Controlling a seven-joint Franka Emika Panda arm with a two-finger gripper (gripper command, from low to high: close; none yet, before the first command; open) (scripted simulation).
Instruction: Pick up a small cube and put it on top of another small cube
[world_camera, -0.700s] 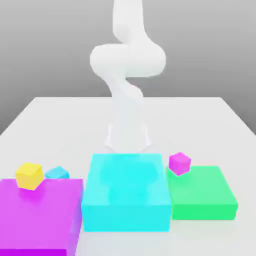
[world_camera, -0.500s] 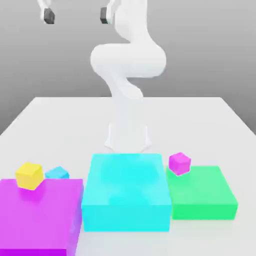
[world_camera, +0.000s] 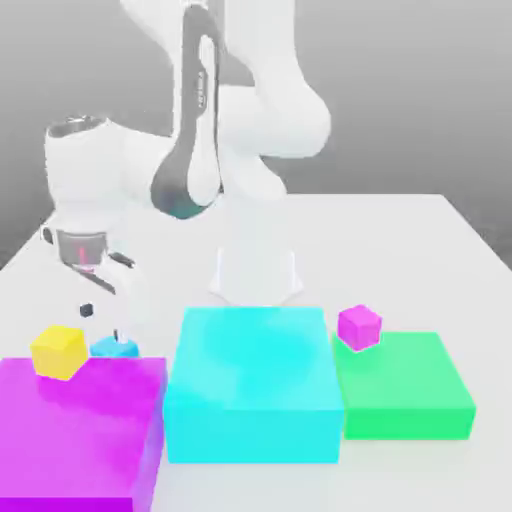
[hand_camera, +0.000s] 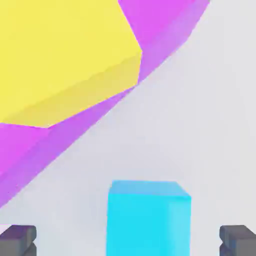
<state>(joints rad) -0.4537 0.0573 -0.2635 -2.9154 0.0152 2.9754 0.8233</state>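
arm: its forearm now comes down from the top centre of the exterior view and bends toward the left, where earlier the upright part stands alone at centre.
hand: the white hand (world_camera: 100, 275) is now in the left of the frame, at mid-height.
gripper: the fingertips, near the top edge half a second ago, are now low in the left part; the gripper (world_camera: 103, 322) has one fingertip overlapping the small cyan cube (world_camera: 115, 348) in this view.
purple block: its top (world_camera: 85, 425) now has darker, patchy shading.
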